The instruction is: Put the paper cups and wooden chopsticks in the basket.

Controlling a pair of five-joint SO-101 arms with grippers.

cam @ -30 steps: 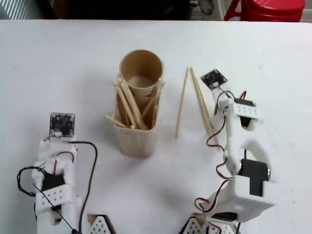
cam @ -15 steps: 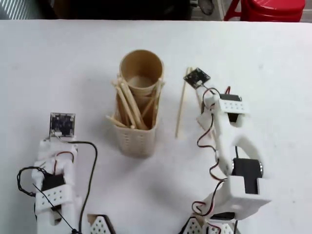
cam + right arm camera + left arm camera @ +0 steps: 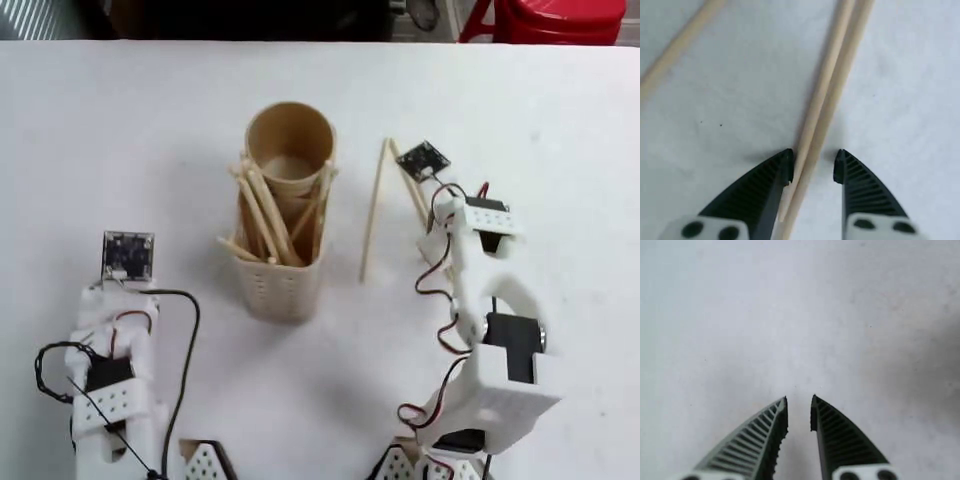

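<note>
You were on the chopsticks part of the job. The paper cups sat nested in the basket, which stood near the middle of the table. A bundle of wooden chopsticks leaned inside it around the cups. Three sticks lay loose on the table between the basket and the right edge. A single chopstick lay just beside the basket, and a touching pair lay a little nearer the right edge, meeting the single one at their far ends.

Your right gripper was down over that pair with its jaws apart, one on each side of the two sticks. One tip looked to be right against the wood and the other stood off it, so nothing was clamped. Your left gripper hung over bare table toward the near left corner, its jaws parted by a narrow slit with nothing between them.

As I judged it, the next move called for closing the right jaws squarely so that both sticks were caught together. Thin round sticks could roll or scissor apart, and one might slip free. After that would come a lift, a carry to the basket's open top and a release end-first beside the cups. The single chopstick would want its own pick.
</note>
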